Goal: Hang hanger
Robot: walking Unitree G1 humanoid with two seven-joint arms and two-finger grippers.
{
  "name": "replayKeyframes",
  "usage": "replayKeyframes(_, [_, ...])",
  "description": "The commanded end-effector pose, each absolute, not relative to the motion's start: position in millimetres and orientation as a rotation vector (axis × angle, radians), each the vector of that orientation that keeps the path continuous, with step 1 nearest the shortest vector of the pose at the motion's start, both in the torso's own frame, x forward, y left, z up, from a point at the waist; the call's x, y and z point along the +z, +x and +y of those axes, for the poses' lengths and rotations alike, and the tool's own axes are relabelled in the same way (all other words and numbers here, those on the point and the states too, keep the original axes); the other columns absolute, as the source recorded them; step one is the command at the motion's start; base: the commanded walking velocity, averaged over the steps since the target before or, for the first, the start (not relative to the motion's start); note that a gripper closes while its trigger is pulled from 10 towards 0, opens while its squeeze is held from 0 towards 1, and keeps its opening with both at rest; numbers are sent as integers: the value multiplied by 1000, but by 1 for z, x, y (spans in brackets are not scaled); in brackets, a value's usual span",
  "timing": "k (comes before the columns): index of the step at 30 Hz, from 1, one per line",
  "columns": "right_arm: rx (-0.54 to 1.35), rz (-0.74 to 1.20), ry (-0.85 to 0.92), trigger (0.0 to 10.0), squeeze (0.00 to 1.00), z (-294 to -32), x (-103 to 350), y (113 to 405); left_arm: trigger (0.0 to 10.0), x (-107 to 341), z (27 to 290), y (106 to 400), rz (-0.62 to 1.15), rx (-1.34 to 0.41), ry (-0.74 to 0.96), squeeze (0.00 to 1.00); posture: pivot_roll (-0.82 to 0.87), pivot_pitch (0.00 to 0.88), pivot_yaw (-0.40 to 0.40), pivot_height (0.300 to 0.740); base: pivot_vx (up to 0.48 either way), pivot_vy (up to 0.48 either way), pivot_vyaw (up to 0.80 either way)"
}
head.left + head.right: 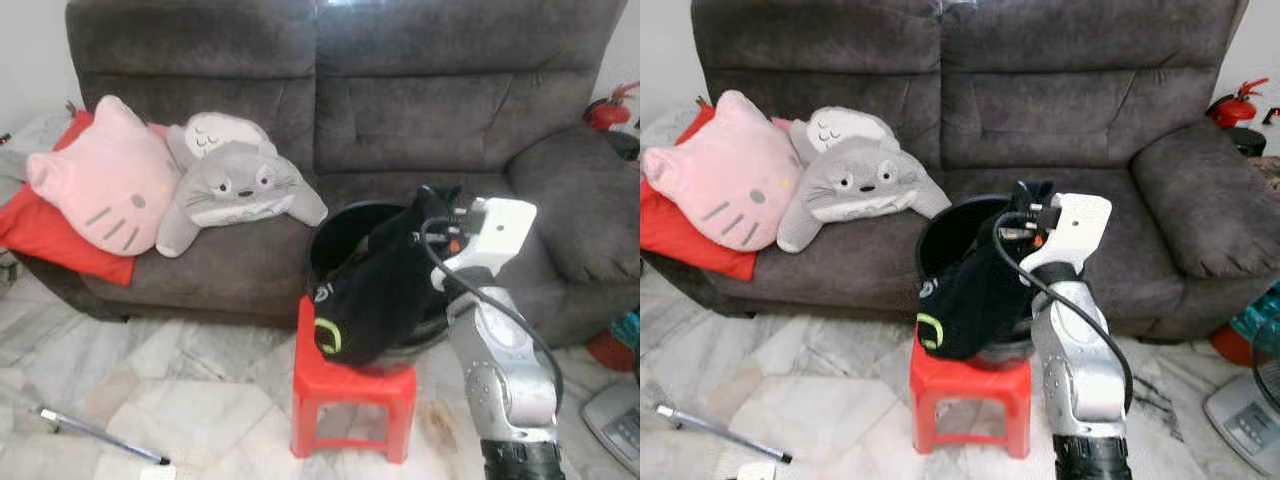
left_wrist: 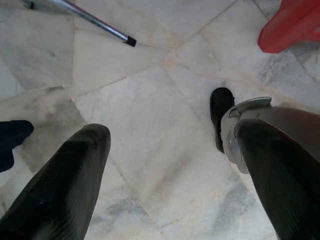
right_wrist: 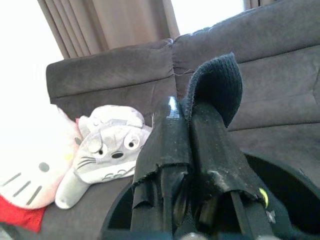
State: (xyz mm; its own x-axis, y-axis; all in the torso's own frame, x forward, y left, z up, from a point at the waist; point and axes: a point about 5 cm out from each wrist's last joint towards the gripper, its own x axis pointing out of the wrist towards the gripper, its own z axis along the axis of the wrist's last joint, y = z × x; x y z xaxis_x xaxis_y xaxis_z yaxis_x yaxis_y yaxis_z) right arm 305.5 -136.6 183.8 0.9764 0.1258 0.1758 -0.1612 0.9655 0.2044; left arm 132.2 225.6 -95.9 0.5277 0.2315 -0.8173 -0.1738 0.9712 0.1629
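Hanger was nowhere I could make out; what the right hand [image 1: 1032, 212] clenched was a black garment [image 1: 375, 290], lifted from the black basket [image 1: 335, 232] on the red stool [image 1: 352, 410]. Soft and limp, it would sag, so a pinch near its top edge suits. Left hand [image 2: 165, 165] hung open over the marble floor [image 2: 150, 100].

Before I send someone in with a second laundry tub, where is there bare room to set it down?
The right sofa seat, between the black tub and the armrest, is bare. So is the marble floor between the red stool and the metal pole. The left seat is crowded with the pink cushion and grey plush. The stool top is taken.
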Motion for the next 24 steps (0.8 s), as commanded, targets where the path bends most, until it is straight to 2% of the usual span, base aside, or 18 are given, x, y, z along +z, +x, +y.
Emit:
replayKeyframes(1, [159,-195,215,10000,0,-131,191,308,10000,-98,230,124,1014,261,61,0,-216,0,70,740,-311,0,0])
replayKeyframes(24, [177,-225,206,10000,0,-127,195,311,10000,-99,229,123,1014,266,62,0,-220,0,68,740,-310,0,0])
